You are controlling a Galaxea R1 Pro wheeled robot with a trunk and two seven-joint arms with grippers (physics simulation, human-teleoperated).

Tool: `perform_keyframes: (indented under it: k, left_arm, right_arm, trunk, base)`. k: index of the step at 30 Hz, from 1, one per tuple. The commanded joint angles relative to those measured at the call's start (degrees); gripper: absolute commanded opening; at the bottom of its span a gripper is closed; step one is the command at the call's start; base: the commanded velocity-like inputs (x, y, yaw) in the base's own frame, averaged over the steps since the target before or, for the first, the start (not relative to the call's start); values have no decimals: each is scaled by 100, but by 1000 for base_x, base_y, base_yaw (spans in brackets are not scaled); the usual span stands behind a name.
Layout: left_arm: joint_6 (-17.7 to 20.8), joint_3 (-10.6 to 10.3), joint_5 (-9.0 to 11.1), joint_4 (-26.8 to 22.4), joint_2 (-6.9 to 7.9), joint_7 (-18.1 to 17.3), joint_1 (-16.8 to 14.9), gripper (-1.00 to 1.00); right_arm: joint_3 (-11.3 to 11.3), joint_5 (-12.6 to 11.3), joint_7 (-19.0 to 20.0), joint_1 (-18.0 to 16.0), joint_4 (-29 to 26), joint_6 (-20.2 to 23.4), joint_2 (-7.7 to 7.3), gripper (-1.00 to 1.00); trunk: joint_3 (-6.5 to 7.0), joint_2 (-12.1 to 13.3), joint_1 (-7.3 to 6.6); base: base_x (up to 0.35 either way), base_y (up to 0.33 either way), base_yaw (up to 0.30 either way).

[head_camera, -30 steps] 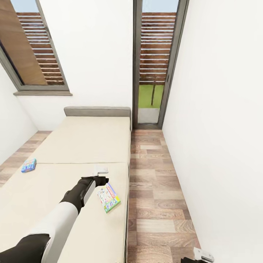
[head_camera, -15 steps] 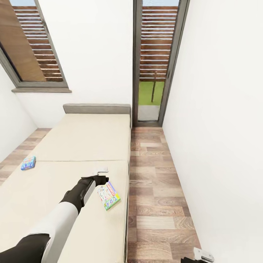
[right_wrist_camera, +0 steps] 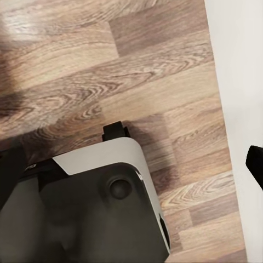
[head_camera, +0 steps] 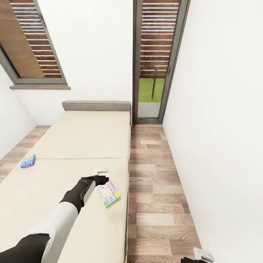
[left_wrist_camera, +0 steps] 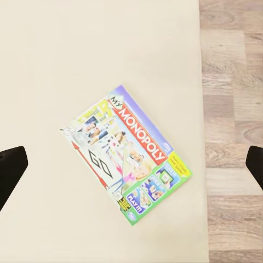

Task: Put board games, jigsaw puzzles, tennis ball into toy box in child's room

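Two board games lie on the beige bed [head_camera: 76,138]. The green-and-white "My Monopoly" box [head_camera: 108,193] [left_wrist_camera: 127,154] lies flat near the bed's right edge. A small blue box [head_camera: 28,160] rests at the left edge. My left gripper [head_camera: 102,172] [left_wrist_camera: 131,170] hovers above the Monopoly box, open, its dark fingertips [left_wrist_camera: 11,172] spread wide and touching nothing. Low at my right side is the right gripper [head_camera: 200,255], open and empty over the floor, with both fingertips [right_wrist_camera: 255,164] showing. The table, toy box, jigsaw puzzles and tennis ball are out of view.
A wood-plank floor strip [head_camera: 157,182] runs between the bed and the white right wall [head_camera: 219,128]. A grey headboard [head_camera: 96,106] stands at the far end, beside a tall narrow glass door [head_camera: 149,91]. My base [right_wrist_camera: 93,203] sits on the floor beneath the right arm.
The whole picture has shifted slightly, so the bed and both boxes sit a little higher in frame: the camera moved. My left arm keeps the same pose; nothing was grasped or released.
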Motion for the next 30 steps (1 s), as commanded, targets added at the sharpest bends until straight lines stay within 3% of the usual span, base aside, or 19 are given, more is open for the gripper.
perform_keyframes:
  k: [1,7,14,20,30]
  left_arm:
    - [36,9,6,-9,-4,14,-2,100]
    - [159,-5,4,-94,-4,25,-85,100]
    - [718,0,0,-127,27,43,-738,100]
    - [921,51,6,-90,33,49,-1240,100]
    - [1205,727,0,60,10,167,-2018,100]
  right_arm:
    - [-8,-10,-13,-2,-11,33,2,100]
    - [-7,-6,-13,-1,-11,33,2,100]
    - [-10,-9,-13,-1,-11,33,2,100]
    - [-12,-9,-13,-1,-8,33,2,100]
    - [-13,-10,-13,-1,-4,33,2,100]
  trunk:
    - [-19,-11,3]
    - [-76,-11,3]
    - [-141,-11,3]
    - [-197,-11,3]
    - [-290,-11,3]
  base:
    - [0,0,0]
    - [0,0,0]
    - [0,0,0]
    - [0,0,0]
    - [0,0,0]
